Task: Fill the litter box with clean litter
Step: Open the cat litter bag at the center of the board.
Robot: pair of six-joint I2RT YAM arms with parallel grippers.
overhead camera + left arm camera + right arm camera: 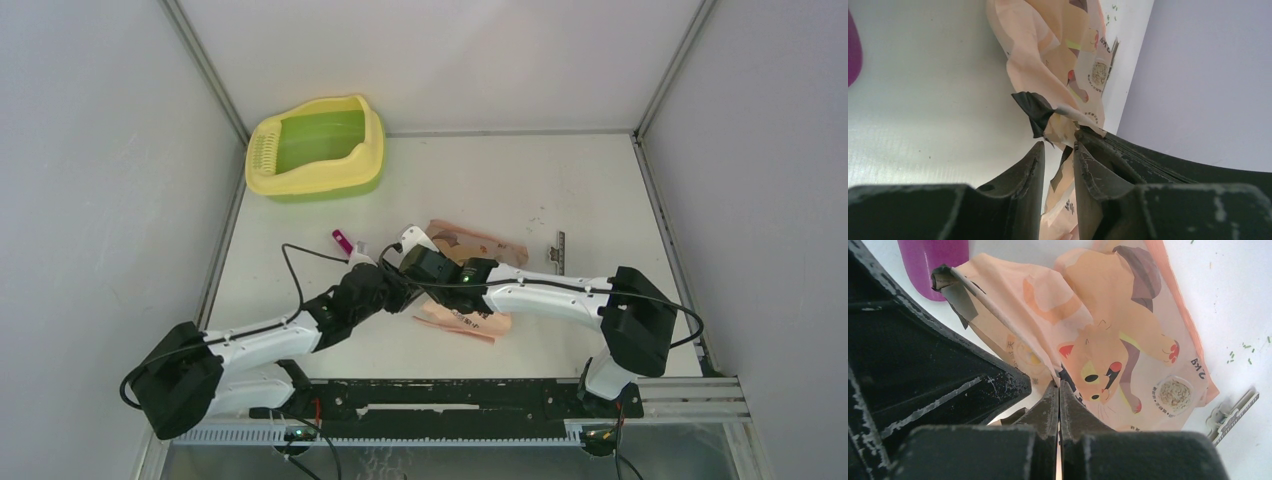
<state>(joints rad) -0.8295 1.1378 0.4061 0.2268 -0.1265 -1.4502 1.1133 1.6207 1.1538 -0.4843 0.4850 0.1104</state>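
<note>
The litter box point(315, 150), yellow with a green basin, stands at the table's far left, well away from both arms. A pink-orange printed bag point(478, 245) lies crumpled mid-table. My right gripper point(1058, 385) is shut on a fold of the bag point(1108, 340), lifting its edge. My left gripper point(1058, 146) is right beside it, jaws a little apart, with the taped edge of the bag point(1048, 75) in the gap between them. Both grippers meet over the bag's left end point(405, 265). A few specks of litter point(1247, 346) lie loose on the table.
A magenta scoop point(342, 241) lies just left of the grippers; its end shows in the right wrist view point(935, 265). A small grey metal clip point(558, 250) rests right of the bag. Grey walls close in the table at left, right and back.
</note>
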